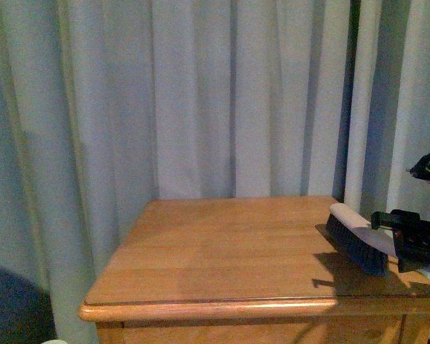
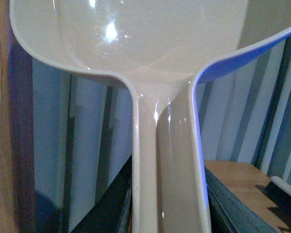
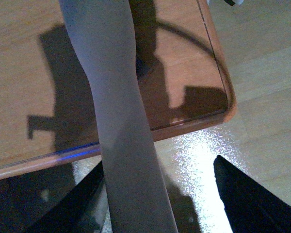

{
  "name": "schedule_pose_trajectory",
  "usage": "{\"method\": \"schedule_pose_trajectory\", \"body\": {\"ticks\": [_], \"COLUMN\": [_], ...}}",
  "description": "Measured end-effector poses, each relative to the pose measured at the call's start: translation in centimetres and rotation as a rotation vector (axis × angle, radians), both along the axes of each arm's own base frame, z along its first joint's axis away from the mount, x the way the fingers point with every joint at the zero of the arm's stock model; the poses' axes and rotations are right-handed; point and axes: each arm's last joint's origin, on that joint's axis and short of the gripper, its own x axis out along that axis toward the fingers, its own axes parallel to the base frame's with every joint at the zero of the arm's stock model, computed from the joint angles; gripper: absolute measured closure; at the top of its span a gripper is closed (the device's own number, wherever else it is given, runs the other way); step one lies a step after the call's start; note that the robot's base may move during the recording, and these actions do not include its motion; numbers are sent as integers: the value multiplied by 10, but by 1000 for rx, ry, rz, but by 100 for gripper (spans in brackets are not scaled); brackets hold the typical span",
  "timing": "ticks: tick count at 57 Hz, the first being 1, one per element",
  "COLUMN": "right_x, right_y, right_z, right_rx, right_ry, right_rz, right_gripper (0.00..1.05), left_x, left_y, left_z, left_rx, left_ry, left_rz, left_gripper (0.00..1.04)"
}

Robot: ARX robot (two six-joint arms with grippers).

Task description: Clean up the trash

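Observation:
My left gripper [image 2: 169,213] is shut on the handle of a cream dustpan [image 2: 155,43], whose pan fills the far part of the left wrist view. That gripper is out of the front view. A hand brush [image 1: 355,240] with a pale back and dark bristles rests at the right end of the wooden table [image 1: 222,244]. My right gripper [image 1: 416,240] is at the brush's handle end. In the right wrist view the pale brush handle [image 3: 121,121] runs between the open jaws [image 3: 160,204], close to one finger and apart from the other finger [image 3: 247,194]. No trash shows in any view.
Pale curtains [image 1: 201,100] hang right behind the table. The table's right corner [image 3: 218,111] and the light floor [image 3: 262,73] below it show in the right wrist view. The brush [image 2: 283,189] and tabletop [image 2: 237,179] also show past the dustpan.

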Motion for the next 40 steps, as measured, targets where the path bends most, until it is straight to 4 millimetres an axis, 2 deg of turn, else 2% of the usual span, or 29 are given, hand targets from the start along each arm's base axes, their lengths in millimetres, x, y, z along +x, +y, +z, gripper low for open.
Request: {"method": "schedule_pose_trajectory", "body": {"ticks": [7, 11, 12, 20, 27, 33, 40], "right_x": [1, 2, 3, 5, -3, -19, -47], "right_y": [0, 0, -1, -2, 0, 4, 7], "right_z": [0, 1, 2, 6, 16, 33, 58], "right_rx": [-3, -13, -18, -65, -127, -196, -248], "right_ry": [-11, -28, -32, -103, -195, -313, -465], "right_rz": [7, 14, 15, 46, 84, 115, 145], "right_gripper": [68, 83, 84, 84, 84, 84, 84], "left_x": [0, 0, 0, 0, 0, 0, 0], "left_y": [0, 0, 0, 0, 0, 0, 0], "left_z": [0, 0, 0, 0, 0, 0, 0], "left_rx": [0, 0, 0, 0, 0, 0, 0], "left_ry": [0, 0, 0, 0, 0, 0, 0], "left_rz": [0, 0, 0, 0, 0, 0, 0], "left_gripper": [78, 78, 78, 78, 78, 78, 78]}}
